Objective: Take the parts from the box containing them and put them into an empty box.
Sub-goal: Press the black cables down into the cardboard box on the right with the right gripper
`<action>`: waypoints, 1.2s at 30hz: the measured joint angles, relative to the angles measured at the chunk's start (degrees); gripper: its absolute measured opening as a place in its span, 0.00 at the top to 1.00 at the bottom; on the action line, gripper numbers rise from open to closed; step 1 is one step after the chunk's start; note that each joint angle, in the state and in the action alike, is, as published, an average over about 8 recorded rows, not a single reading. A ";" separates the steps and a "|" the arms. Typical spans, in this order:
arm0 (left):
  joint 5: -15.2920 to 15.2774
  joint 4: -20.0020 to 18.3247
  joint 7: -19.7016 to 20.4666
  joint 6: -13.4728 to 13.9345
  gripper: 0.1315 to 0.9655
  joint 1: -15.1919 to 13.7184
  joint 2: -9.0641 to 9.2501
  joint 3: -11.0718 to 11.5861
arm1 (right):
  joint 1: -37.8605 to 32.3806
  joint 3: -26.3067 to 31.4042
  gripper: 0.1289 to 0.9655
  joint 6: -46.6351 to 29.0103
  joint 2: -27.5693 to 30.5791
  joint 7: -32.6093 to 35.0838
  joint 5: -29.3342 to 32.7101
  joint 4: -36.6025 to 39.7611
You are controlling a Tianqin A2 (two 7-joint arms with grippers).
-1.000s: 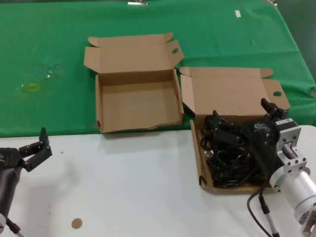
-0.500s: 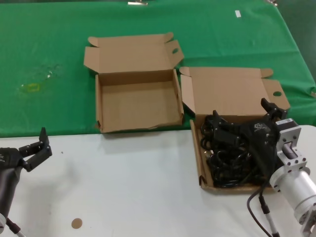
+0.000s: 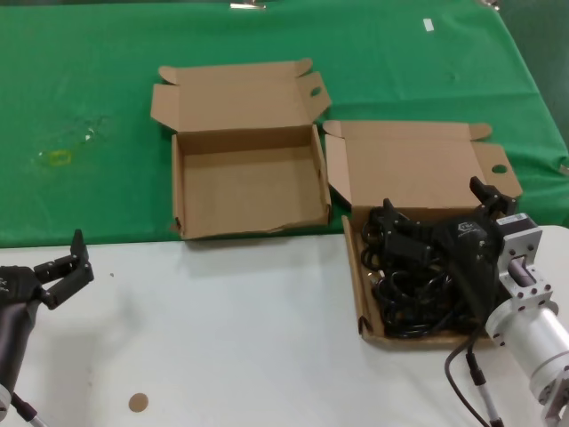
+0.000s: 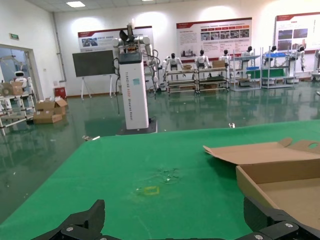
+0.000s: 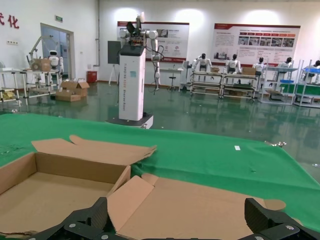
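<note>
Head view: right pincer [image 3: 436, 233], fingers apart, sits low over black parts [image 3: 404, 285] in full box [image 3: 418, 231] at lower right, no pick underway, next staying open and still over full box; left pincer [image 3: 62, 267] apart, parked lower left above desk [image 3: 222, 338].

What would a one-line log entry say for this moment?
right gripper: open, over black parts in longer brown cardboard box | left gripper: open, idle | squarer brown cardboard box: empty

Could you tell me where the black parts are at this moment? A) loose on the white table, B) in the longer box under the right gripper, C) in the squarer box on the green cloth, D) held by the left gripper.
B: the black parts lie heaped in the longer box beneath the right gripper; the squarer box holds nothing.
</note>
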State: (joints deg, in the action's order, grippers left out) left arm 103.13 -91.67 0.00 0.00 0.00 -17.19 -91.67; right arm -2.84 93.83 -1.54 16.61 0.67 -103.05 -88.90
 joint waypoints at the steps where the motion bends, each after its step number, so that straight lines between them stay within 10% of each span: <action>1: 0.00 0.00 0.00 0.00 0.00 0.00 0.00 0.00 | 0.00 0.00 0.00 0.00 0.00 0.00 0.00 0.00; 25: 0.00 0.00 0.00 0.00 0.20 0.00 0.00 0.00 | 0.00 0.00 0.00 0.00 0.00 0.00 0.00 0.00; 36: 0.00 0.00 0.00 0.00 0.50 0.00 0.00 0.00 | 0.05 0.08 0.00 0.13 0.05 -0.03 -0.03 -0.04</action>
State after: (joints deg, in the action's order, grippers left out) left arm 103.13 -91.67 0.00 0.00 0.00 -17.19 -91.67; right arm -2.80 93.91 -1.41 16.66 0.64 -103.08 -88.94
